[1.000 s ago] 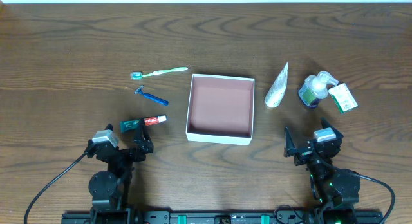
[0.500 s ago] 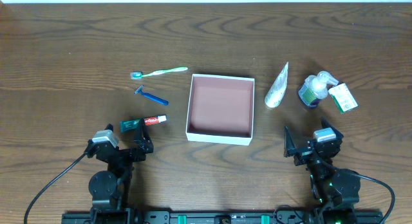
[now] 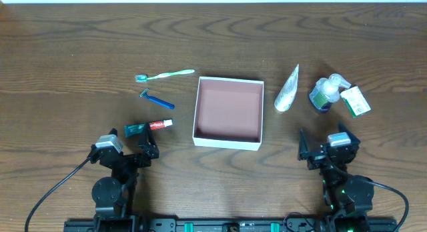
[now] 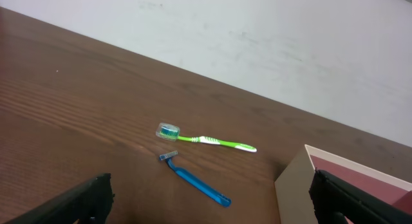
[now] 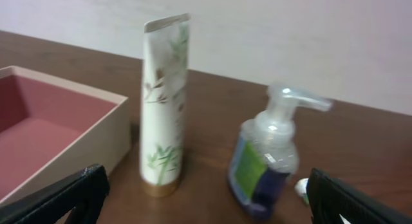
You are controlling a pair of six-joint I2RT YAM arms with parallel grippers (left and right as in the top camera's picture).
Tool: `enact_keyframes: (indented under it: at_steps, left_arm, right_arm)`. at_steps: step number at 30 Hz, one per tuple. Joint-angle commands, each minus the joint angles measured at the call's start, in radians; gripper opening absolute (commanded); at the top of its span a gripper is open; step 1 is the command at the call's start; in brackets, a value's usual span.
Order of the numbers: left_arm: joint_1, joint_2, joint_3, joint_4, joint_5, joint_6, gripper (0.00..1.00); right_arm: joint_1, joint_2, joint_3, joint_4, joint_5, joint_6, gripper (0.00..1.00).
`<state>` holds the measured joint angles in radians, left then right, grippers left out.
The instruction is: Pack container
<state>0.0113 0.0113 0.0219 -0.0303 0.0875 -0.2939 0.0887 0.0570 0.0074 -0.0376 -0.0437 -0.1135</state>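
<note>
The container (image 3: 227, 141) is a shallow square box with white walls and a pinkish-brown inside, mid-table; its corner shows in the left wrist view (image 4: 297, 185) and in the right wrist view (image 5: 109, 127). Left of it lie a green toothbrush (image 3: 167, 75) (image 4: 212, 141), a blue razor (image 3: 157, 100) (image 4: 196, 182) and a small toothpaste tube (image 3: 150, 127). Right of it are a white tube (image 3: 287, 89) (image 5: 163, 102), a pump bottle (image 3: 325, 93) (image 5: 267, 156) and a green-and-white packet (image 3: 355, 101). My left gripper (image 3: 132, 149) (image 4: 212, 201) and right gripper (image 3: 323, 149) (image 5: 206, 198) are open and empty near the front edge.
The wooden table (image 3: 80, 45) stretches back to a pale wall (image 4: 257, 31). Black cables (image 3: 53, 192) run from both wrists at the front edge.
The right gripper has shifted a little to the right. The left arm and all the objects have not moved.
</note>
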Motion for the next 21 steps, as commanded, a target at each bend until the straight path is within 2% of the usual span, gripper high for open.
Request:
enact_keyframes:
  at_steps: [1, 5, 9, 15, 21]
  left_arm:
    - [0.005, 0.0, -0.018, -0.032, 0.017, 0.005, 0.98]
    - [0.005, 0.0, -0.018, -0.032, 0.017, 0.005, 0.98]
    - [0.005, 0.0, -0.018, -0.032, 0.017, 0.005, 0.98]
    - [0.005, 0.0, -0.018, -0.032, 0.017, 0.005, 0.98]
    - [0.005, 0.0, -0.018, -0.032, 0.017, 0.005, 0.98]
  right_arm:
    - [-0.012, -0.005, -0.002, 0.02, 0.035, -0.019, 0.99]
    - [-0.012, -0.005, 0.009, 0.051, -0.113, -0.023, 0.99]
    - [-0.011, -0.004, 0.091, -0.061, -0.183, -0.022, 0.99]
    - [-0.011, 0.048, 0.35, -0.241, -0.151, -0.027, 0.99]
    - [-0.011, 0.238, 0.591, -0.392, -0.176, -0.026, 0.99]
